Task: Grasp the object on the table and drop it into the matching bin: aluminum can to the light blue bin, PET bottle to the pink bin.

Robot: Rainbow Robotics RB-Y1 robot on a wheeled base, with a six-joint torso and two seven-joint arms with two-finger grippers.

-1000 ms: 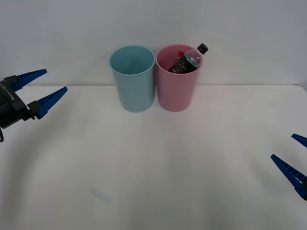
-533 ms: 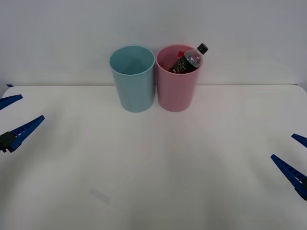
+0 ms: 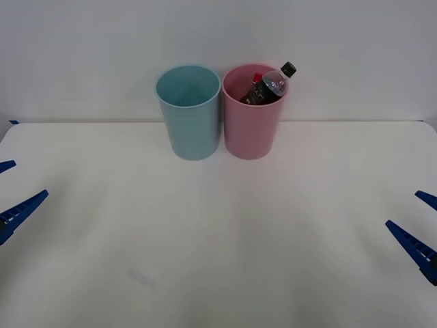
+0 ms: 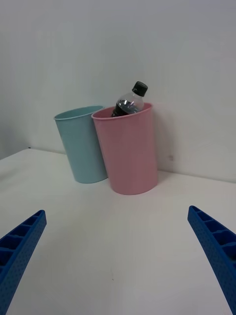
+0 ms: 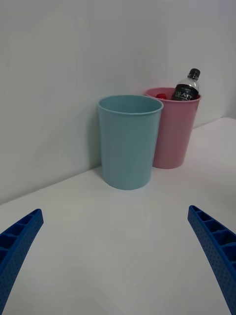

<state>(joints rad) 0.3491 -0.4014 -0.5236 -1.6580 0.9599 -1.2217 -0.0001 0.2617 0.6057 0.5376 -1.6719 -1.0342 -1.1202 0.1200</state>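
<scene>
Front view looks into the light blue bin (image 3: 188,111), bare inside, and the touching pink bin (image 3: 251,119) at the bench's (image 3: 218,232) far edge, PET bottle (image 3: 271,86) tilted inside beside a red-capped bottle (image 3: 256,78); left gripper (image 3: 9,195) and right gripper (image 3: 422,228) open at the bench's side edges.

Plain white wall (image 3: 218,41) behind, unmarked. White bench (image 3: 218,260) meets it at a straight seam. Even, soft light.

Black-capped PET bottle (image 5: 186,89) leans inside the pink bin (image 5: 173,135), light blue bin (image 5: 129,141) right beside it, blue fingers (image 5: 215,248) spread wide over the counter (image 5: 118,246).
</scene>
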